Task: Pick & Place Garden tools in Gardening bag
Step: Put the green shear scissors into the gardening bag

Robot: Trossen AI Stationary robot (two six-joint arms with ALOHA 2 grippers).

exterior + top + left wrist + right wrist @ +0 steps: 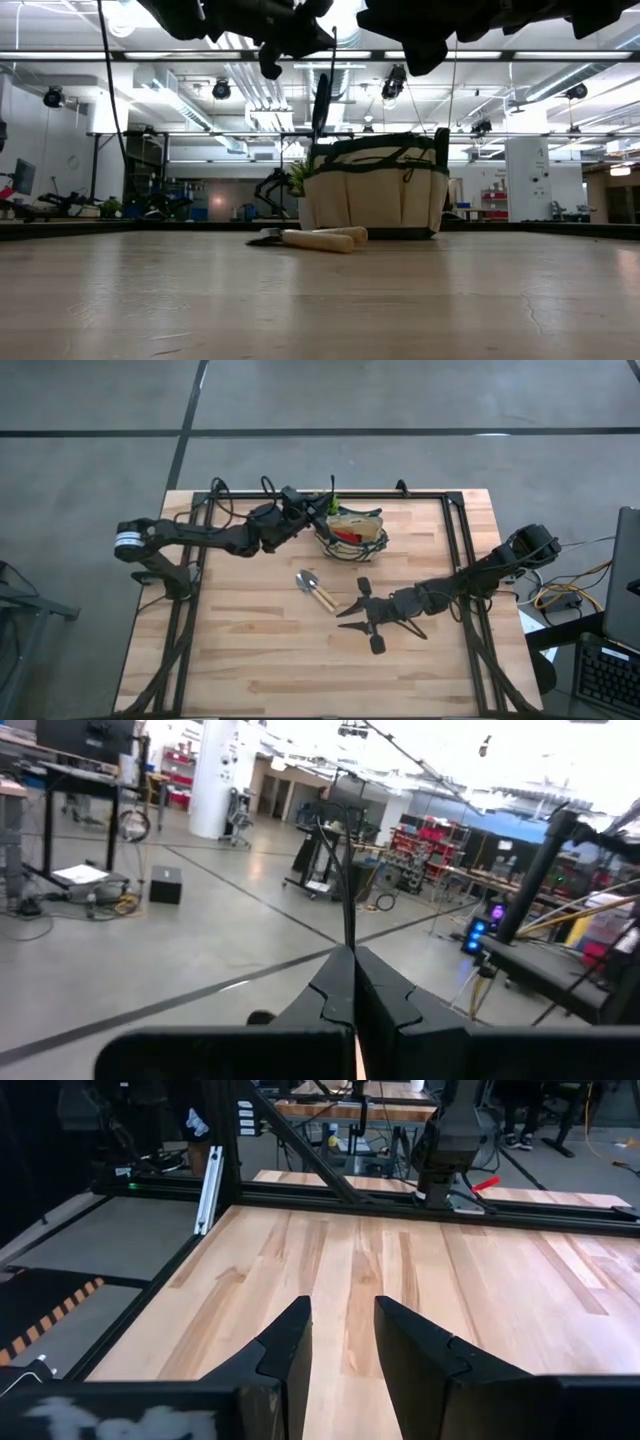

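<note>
The beige gardening bag (352, 532) with dark green trim stands at the table's far middle, and it also shows in the low view (375, 195). A red lump (345, 537) and a wooden handle (352, 520) lie inside it. My left gripper (312, 512) is at the bag's left end, shut on a thin dark tool (319, 105). A trowel (318, 590) with a silver head and wooden handle lies flat on the table in front of the bag. My right gripper (358, 612) is open and empty, just right of the trowel's handle. My left gripper pinches the thin dark tool between its two shut fingers, which hide the part they are on. A thin dark shaft (345, 890) sticks out past the fingertips. The tool's wider dark end (318, 118) hangs over the bag's left end, clear of the table.
A small green leafy plant (297, 178) stands behind the bag's left end. A black frame rail (455, 550) runs along the table's right side under my right arm. Bare wood lies ahead of my right gripper (340, 1335) and along the near half of the table (280, 670).
</note>
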